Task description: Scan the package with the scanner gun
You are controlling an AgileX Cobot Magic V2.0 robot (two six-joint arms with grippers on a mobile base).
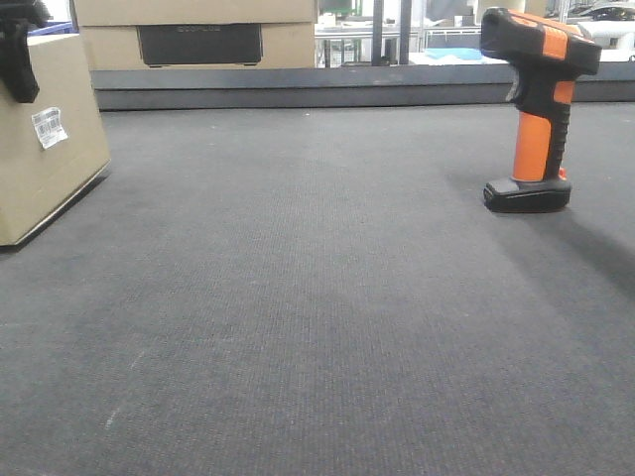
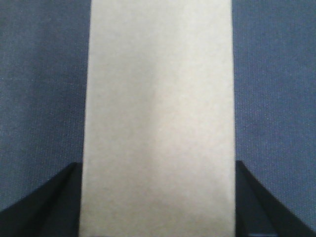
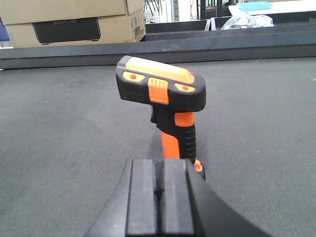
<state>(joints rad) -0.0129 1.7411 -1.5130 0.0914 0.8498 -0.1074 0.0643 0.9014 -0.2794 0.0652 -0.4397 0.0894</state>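
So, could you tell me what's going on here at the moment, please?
A two-armed robot is preparing to scan a package. The left hand is over the box, its fingers on either side; whether they are gripping it can't be told. The scanner gun stands upright on the dark mat, untouched, with the right hand shut in front of it. A larger box sits at the back.

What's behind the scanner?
Behind the scanner lie bare grey mat and a dark ledge; beyond it, a larger box. The scanner's base is in plain view.
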